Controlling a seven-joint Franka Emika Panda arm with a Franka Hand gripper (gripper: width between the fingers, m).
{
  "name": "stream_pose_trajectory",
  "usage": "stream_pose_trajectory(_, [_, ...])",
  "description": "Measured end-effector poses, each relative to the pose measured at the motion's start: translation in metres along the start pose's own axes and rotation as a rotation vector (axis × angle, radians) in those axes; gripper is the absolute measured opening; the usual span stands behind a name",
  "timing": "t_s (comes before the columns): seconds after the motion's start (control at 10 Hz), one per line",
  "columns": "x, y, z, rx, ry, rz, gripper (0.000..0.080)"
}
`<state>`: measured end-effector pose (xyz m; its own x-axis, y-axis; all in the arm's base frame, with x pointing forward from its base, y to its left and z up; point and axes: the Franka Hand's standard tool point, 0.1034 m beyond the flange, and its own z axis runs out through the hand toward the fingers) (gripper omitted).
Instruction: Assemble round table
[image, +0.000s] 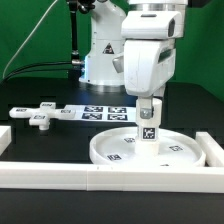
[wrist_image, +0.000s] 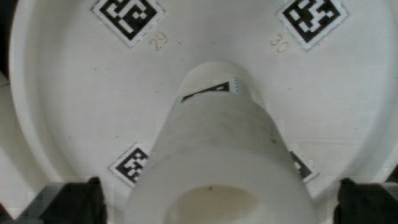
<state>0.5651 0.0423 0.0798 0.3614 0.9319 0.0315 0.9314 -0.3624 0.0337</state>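
The large round rimmed disc (image: 115, 152) lies flat on the table, tags facing up. The short thick cylinder leg (image: 149, 128) stands upright on the disc's middle. My gripper (image: 149, 108) hangs straight down over the leg's top end. In the wrist view the leg (wrist_image: 222, 140) rises from the disc (wrist_image: 214, 40) toward the camera. The black fingers (wrist_image: 71, 200) stand on either side of the leg's top with a small gap on each side, so the gripper (wrist_image: 219, 202) is open around it. The small cross-shaped foot (image: 40, 120) lies far off at the exterior view's left.
The marker board (image: 85, 111) lies behind the disc. White border rails run along the front (image: 100, 178), the exterior view's right (image: 212, 150) and left (image: 5, 135). The robot's base (image: 100, 55) stands at the back.
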Motion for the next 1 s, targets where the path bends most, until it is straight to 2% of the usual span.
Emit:
stream_pose_trajectory(0.1, [-0.0004,0.0002,0.0000,0.000,0.000,-0.010,0.0649])
stream_pose_trajectory(0.3, [-0.0009,0.0003,0.0001,0.000,-0.001,-0.004,0.0407])
stream_pose_trajectory(0.7, [-0.0012,0.0004,0.0002,0.001,0.000,0.077,0.0408])
stream_pose_trajectory(1.0, [-0.0029,-0.0026,0.0012,0.025,-0.002,0.452,0.0408])
